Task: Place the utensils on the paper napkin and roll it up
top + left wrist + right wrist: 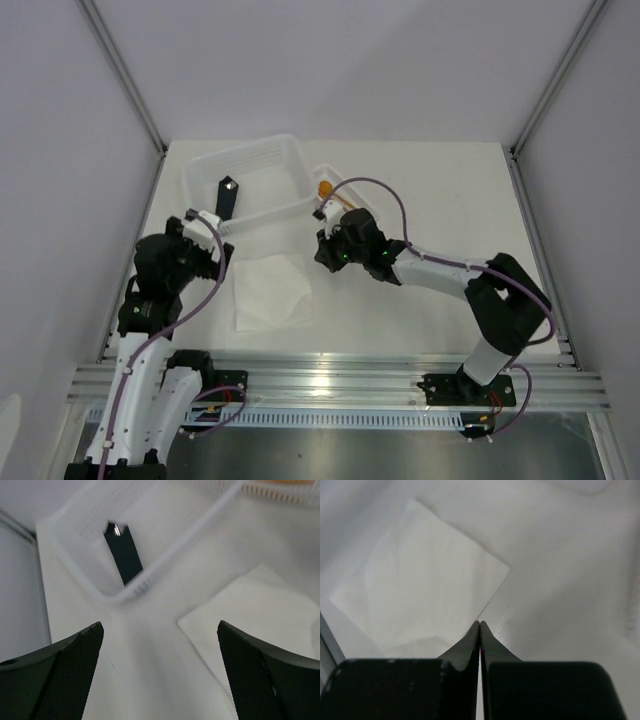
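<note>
**A:** Looking down from above on a white table (430,200) walled in white. Asking first about the paper napkin (270,293).

**B:** Finding it spread flat near the front edge, between the two arms, slightly wrinkled, carrying nothing. Probably lying open like that for receiving the pieces before any rolling.

**A:** Wondering about the utensils (325,188).

**B:** Spotting them as orange bits in the smaller tray (322,170) farther back, just beyond the right arm's wrist. Too small for telling spoon from sticks. Not yet resting on the napkin, so judging the task as barely beginning.

**A:** Checking the right gripper (480,625).

**B:** Seeing its fingers pressing together tip to tip, pinching nothing visible, pointing at the napkin's edge from just beside it. Not making contact with the table. Guessing at a closed posture simply for travelling, and at needing to spread before taking any orange piece.

**A:** Turning to the left gripper (160,626).

**B:** Seeing its fingers (60,675) standing wide apart, holding nothing, hanging over bare table between the napkin's corner and the larger tray (135,587). Noticing a black bar (124,555) lying inside that tray, not belonging to the job. Perhaps spreading like this in readiness for pinning or folding the paper.

**A:** Weighing the risk ahead.

**B:** Expecting thin paper to be sliding or lifting under a careless touch.
</note>
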`<state>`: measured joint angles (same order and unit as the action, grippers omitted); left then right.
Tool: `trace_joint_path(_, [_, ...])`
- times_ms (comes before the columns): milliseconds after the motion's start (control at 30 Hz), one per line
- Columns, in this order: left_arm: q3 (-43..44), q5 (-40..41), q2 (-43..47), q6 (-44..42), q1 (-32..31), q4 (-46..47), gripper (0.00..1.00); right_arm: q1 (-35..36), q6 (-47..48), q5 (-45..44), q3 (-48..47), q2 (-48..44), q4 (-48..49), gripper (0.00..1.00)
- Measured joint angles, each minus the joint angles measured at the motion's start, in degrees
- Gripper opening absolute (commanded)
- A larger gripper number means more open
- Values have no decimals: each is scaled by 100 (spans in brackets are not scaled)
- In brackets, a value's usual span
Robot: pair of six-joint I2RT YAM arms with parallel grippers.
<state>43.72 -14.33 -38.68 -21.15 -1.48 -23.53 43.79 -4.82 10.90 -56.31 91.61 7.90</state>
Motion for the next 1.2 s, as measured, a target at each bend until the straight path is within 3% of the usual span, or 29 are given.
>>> trace_joint_path(200, [-1147,494,275,-85,0,-1027,98,363,-11,448,-1027,1550,-299,0])
trace_joint_path(333, [-1268,822,-11,-70,4,-1036,98,382,-68,518,-1805,2277,-306,0])
trace_joint_path(533, [-1298,1014,-90,-33,7,-925,99,361,-245,463,-2017,2868,-391,0])
trace_joint_path(933, [-1331,1274,-96,-31,7,-824,99,0,-1244,181,-1764,2887,-39,0])
trace_joint_path(1200, [-1342,1318,-92,-31,7,-785,99,-284,-1386,-153,-1327,2533,-68,0])
